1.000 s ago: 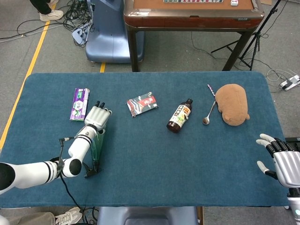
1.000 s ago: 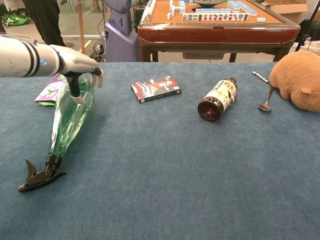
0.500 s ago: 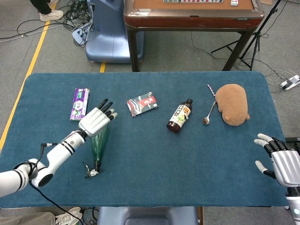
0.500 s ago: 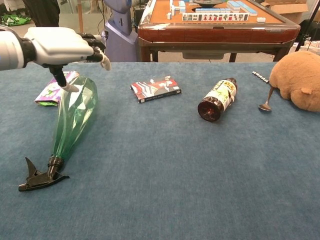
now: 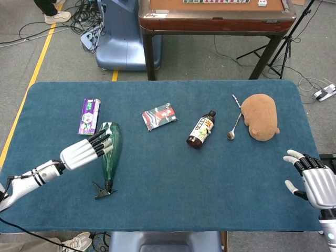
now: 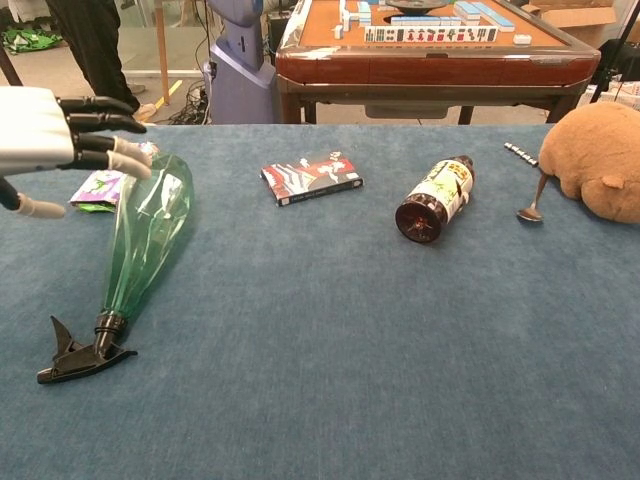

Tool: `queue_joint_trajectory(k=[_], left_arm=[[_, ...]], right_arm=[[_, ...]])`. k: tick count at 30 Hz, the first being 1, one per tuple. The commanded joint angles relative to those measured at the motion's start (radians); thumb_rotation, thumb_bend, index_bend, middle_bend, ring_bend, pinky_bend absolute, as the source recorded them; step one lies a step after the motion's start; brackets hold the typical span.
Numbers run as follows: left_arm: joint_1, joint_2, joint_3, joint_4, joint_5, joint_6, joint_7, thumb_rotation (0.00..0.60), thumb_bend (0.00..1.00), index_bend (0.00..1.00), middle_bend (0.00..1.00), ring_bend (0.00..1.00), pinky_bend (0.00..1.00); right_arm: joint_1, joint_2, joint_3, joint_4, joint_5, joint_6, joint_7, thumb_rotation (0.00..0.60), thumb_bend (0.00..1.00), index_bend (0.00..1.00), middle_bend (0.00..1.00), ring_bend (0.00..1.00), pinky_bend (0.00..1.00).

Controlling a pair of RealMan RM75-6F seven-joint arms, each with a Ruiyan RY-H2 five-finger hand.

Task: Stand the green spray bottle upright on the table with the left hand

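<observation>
The green spray bottle (image 5: 110, 153) (image 6: 143, 240) lies flat on the blue table, its black trigger nozzle (image 5: 102, 191) (image 6: 75, 354) pointing toward the front edge. My left hand (image 5: 84, 151) (image 6: 55, 135) hovers open just left of the bottle's wide base, fingers stretched toward it and holding nothing. The right hand (image 5: 312, 181) is open at the table's right front corner, far from the bottle; only the head view shows it.
A purple packet (image 5: 89, 116) lies behind the left hand. A red-black packet (image 5: 159, 116), a dark brown bottle (image 5: 201, 130) on its side, a spoon (image 5: 233, 127) and a brown plush toy (image 5: 261, 116) are spread across the back of the table (image 5: 210, 184).
My left hand has lifted off the bottle and drawn back to the left, turning its fingers rightward. The bottle's base has shifted slightly; it still lies flat. The right hand barely moved.
</observation>
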Motion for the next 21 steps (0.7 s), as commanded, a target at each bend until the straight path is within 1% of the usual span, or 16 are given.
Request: queue_joint_trajectory(k=[1, 13, 16, 21], left_arm=[[0.035, -0.046, 0.028, 0.082, 0.042, 0.03, -0.032, 0.6, 0.25, 0.14, 0.16, 0.0, 0.0], [0.07, -0.19, 0.056, 0.349, 0.127, 0.133, -0.133, 0.6, 0.25, 0.12, 0.15, 0.0, 0.0], [0.073, -0.223, 0.06, 0.396, 0.137, 0.147, -0.154, 0.6, 0.25, 0.12, 0.14, 0.0, 0.0], [0.068, -0.264, 0.069, 0.439, 0.152, 0.152, -0.169, 0.6, 0.25, 0.12, 0.14, 0.0, 0.0]], right_arm=[[0.0, 0.001, 0.0, -0.001, -0.001, 0.001, -0.001, 0.6, 0.21, 0.3, 0.23, 0.21, 0.31], [-0.005, 0.011, -0.003, -0.018, 0.002, 0.005, -0.017, 0.6, 0.21, 0.3, 0.23, 0.21, 0.31], [-0.007, 0.013, -0.002, -0.023, 0.004, 0.007, -0.021, 0.6, 0.21, 0.3, 0.23, 0.21, 0.31], [-0.008, 0.015, -0.003, -0.027, 0.005, 0.007, -0.026, 0.6, 0.21, 0.3, 0.23, 0.21, 0.31]])
